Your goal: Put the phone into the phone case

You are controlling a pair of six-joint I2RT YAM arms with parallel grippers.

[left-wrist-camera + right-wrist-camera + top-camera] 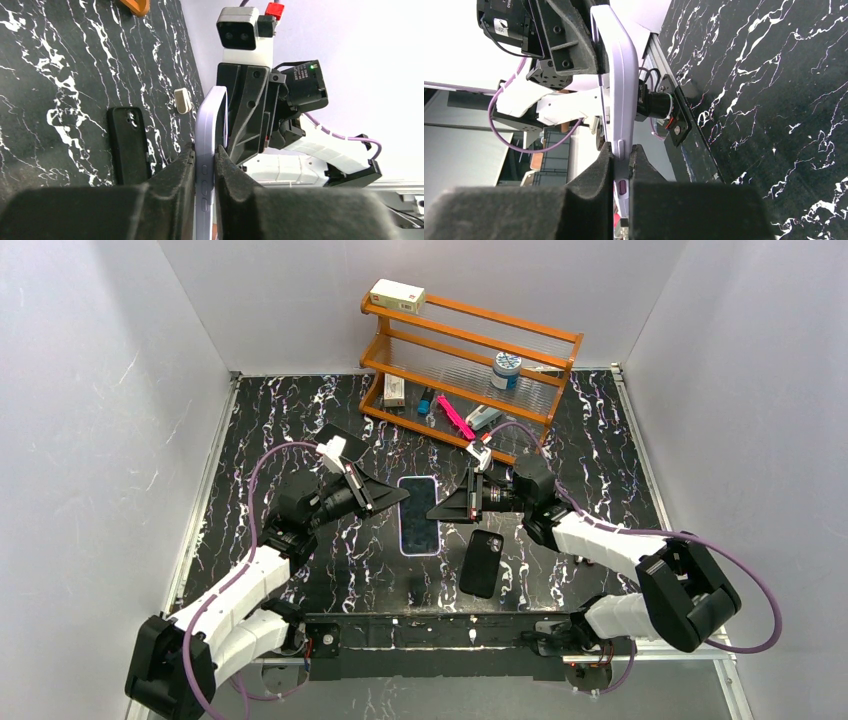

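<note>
matte black phone case [481, 562] lies flat on the marble table [280, 430], untouched, near the lavender-edged phone [417, 515]. left gripper [204, 155] and right gripper [621, 150] each pinch that phone's opposite long edges.

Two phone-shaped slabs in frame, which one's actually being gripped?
The lavender-edged, dark-screened phone: left gripper and right gripper pinch its opposite edges. The matte black case with a camera cutout lies untouched on the marble table.

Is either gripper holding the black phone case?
No, the phone case lies on the table; left gripper and right gripper clamp the lavender-edged phone.
</note>
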